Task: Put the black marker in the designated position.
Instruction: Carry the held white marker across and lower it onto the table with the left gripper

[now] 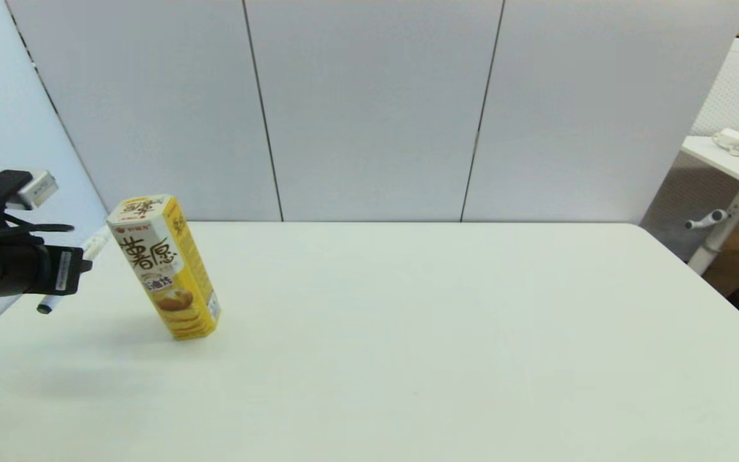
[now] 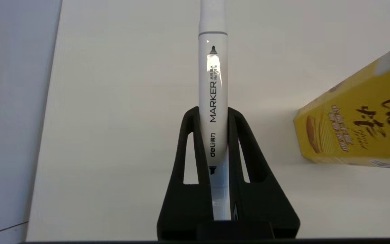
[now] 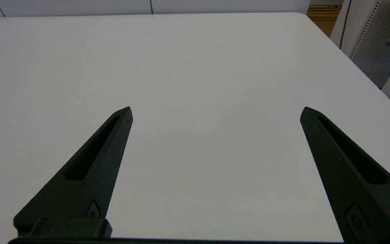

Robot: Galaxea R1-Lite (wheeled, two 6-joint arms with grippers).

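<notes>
My left gripper is shut on the black marker, a slim white barrel printed "MARKER" that runs lengthwise between the two fingers and sticks out well past the tips. The head view shows the left gripper at the table's far left edge, holding the black marker slanted above the tabletop, its dark lower tip pointing down-left. No outline on the white table shows the designated position. Over bare table my right gripper stands open and holds nothing; the head view does not show it.
A tall yellow snack box stands upright just right of the left gripper, also seen as the yellow snack box close beside the marker. A side desk with small items is beyond the table's right edge.
</notes>
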